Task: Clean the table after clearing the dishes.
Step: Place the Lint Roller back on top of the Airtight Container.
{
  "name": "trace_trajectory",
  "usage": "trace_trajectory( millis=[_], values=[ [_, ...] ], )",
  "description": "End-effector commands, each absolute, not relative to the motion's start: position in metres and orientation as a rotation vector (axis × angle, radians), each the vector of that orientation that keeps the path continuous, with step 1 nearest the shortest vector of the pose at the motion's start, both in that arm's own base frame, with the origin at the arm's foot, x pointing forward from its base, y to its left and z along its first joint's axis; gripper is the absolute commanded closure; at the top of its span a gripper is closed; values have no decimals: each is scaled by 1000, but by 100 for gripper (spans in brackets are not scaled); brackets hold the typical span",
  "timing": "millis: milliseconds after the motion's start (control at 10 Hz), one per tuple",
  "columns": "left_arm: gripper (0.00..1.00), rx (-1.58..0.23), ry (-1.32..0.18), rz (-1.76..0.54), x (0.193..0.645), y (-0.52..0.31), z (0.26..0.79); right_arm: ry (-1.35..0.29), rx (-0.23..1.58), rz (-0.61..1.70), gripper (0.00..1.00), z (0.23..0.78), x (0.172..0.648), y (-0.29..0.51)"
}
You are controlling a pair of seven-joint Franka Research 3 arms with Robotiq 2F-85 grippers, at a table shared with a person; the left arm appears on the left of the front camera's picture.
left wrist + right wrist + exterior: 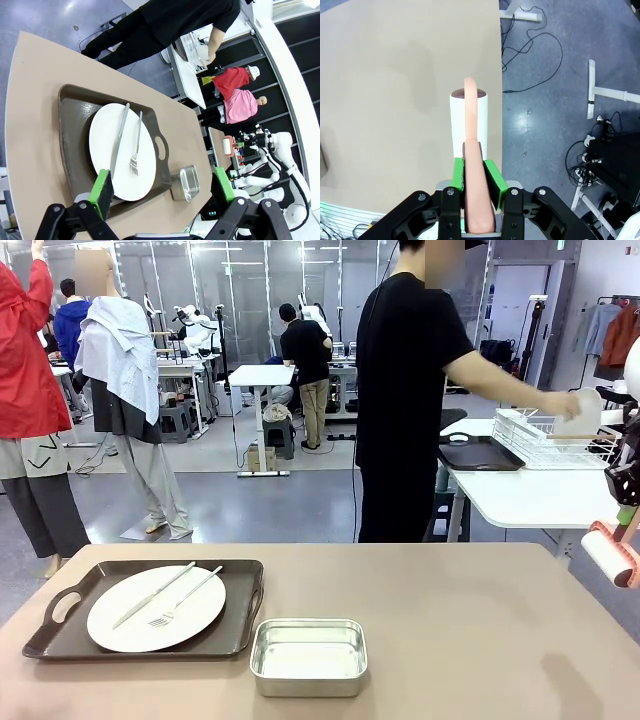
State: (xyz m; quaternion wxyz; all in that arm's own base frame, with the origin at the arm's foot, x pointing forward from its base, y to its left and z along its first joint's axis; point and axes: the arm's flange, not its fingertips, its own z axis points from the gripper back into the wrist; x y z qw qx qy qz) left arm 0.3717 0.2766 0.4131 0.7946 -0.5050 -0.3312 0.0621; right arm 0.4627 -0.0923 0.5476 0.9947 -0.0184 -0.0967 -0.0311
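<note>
One brittle plate (185,630) wants lifting by the stiff tray (238,625); left gripper (161,175) gapes, right gripper (474,172) clamps a lint roller (460,130).

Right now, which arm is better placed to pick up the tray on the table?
Probably left. The left hand is open off to the side of the tray and plate; the right hand is shut on a lint roller at the table's right edge.

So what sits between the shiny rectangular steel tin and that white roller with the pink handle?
Nothing: the front view shows bare beige table top between tin and roller.
</note>
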Motion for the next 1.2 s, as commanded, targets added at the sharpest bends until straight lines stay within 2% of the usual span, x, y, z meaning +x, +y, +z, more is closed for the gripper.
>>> trace_trajectory(
  millis=[0,200,300,400,500,700,900,1100],
  values=[
    [0,-1086,-714,130,371,280,415,-202,-51,-67,78,550,463,-93],
    [0,-1086,-714,130,371,280,415,-194,-37,-62,78,548,463,-92],
    [0,-1086,-714,130,371,280,415,-260,-123,42,78,565,467,-68],
    [0,-1086,-714,130,371,280,415,-350,-115,156,78,591,474,-37],
    [0,-1086,-714,130,371,280,415,-425,-161,298,78,617,476,5],
    [0,-1086,-714,130,371,280,415,-554,-160,735,78,653,462,116],
    [0,-1086,-714,130,371,280,415,-569,-132,1063,78,650,433,205],
    [0,-1086,-714,130,371,280,415,-512,-134,1344,78,623,394,274]
  ],
)
